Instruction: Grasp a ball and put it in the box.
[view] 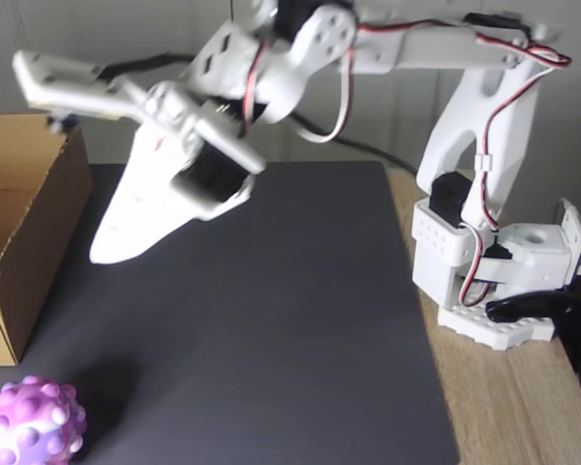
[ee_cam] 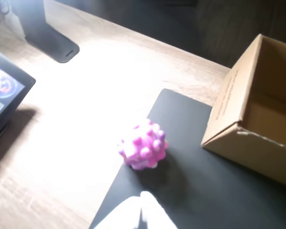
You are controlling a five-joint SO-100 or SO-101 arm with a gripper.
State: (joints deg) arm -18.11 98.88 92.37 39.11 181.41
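On the black rectangular mat [view: 271, 320] lies the bumpy pink-purple and white soft ball [view: 32, 422], near the open brown cardboard box [view: 24, 242] but apart from it. Above the mat, the white gripper [view: 68, 165] hangs empty, fingers spread apart.

Bumpy soft ball [ee_cam: 143, 145], matt corrugated cardboard box [ee_cam: 229, 98], matt black mat [view: 271, 320], wood-grain table [ee_cam: 62, 143]

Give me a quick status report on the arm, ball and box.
Tool open, empty, raised over the mat. Ball on the mat's edge, outside the box. Nothing between tool and ball.
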